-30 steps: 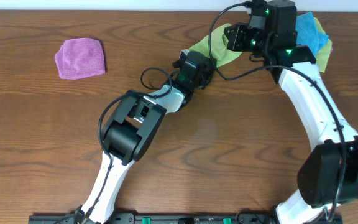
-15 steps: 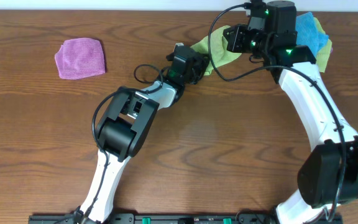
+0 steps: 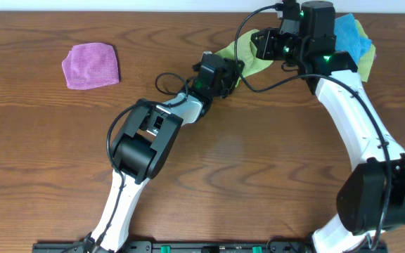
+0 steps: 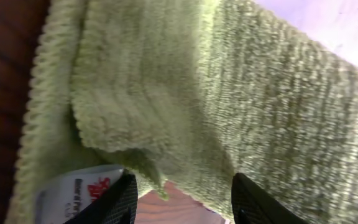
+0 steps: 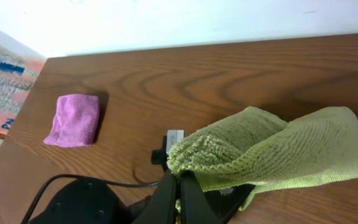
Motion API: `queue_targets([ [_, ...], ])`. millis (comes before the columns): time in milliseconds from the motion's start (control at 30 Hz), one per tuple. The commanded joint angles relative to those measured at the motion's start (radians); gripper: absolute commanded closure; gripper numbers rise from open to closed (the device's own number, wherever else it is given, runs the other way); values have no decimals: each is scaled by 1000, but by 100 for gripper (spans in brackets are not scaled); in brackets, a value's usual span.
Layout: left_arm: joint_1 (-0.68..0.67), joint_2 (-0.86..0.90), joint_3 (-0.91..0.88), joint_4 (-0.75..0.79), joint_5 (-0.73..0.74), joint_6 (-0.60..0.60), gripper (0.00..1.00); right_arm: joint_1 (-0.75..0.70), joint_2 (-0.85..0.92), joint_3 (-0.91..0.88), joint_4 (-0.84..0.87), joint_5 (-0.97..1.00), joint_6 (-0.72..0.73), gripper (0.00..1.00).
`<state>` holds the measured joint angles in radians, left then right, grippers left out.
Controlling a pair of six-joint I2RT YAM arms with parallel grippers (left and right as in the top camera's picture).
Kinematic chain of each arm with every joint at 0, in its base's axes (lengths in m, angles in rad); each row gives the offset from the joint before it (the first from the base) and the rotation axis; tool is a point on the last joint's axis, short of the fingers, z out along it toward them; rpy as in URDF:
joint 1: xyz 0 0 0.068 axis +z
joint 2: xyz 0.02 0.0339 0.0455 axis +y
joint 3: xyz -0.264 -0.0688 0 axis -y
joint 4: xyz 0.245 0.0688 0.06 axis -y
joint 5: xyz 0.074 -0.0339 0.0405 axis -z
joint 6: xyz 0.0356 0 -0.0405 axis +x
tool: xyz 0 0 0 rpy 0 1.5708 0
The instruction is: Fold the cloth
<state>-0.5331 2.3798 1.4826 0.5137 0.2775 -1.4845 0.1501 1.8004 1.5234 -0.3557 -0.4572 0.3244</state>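
A green cloth (image 3: 239, 55) hangs bunched at the back of the table. My right gripper (image 3: 259, 42) is shut on its upper edge and holds it off the table; the right wrist view shows the fingers (image 5: 180, 186) pinched on the cloth (image 5: 272, 149). My left gripper (image 3: 234, 70) is at the cloth's lower left end. In the left wrist view its fingers (image 4: 185, 202) are open. The cloth (image 4: 197, 93) fills the view just ahead of them, with a hanging edge and a white label (image 4: 73, 193) by the left finger.
A folded pink cloth (image 3: 91, 65) lies at the back left, also in the right wrist view (image 5: 73, 119). A blue cloth (image 3: 349, 36) on another green one sits at the back right, behind the right arm. The table's back edge is close.
My left gripper drew back to the left, then came a little right again toward the cloth's lower end. The right gripper kept its hold, and the cloth hangs slightly more gathered.
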Motion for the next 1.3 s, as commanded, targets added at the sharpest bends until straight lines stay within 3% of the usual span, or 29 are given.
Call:
queue_targets([
  [0, -4, 20, 18, -16, -43, -11, 50, 8, -5, 16, -5, -29, -18, 99],
  [300, -5, 22, 18, -16, -86, 5, 66, 27, -5, 16, -32, -52, -19, 99],
  [733, -3, 53, 18, 6, -67, 72, 78, 61, -12, 16, -74, -51, -45, 99],
  [867, -1, 53, 18, 15, -71, 83, 94, 61, -13, 16, -99, -51, -53, 99],
  [1000, 10, 53, 18, 16, -64, 100, 94, 61, -18, 16, -110, -52, -61, 99],
  [1267, 96, 37, 18, 127, 204, 181, 94, 61, -50, 16, -117, -16, -87, 99],
])
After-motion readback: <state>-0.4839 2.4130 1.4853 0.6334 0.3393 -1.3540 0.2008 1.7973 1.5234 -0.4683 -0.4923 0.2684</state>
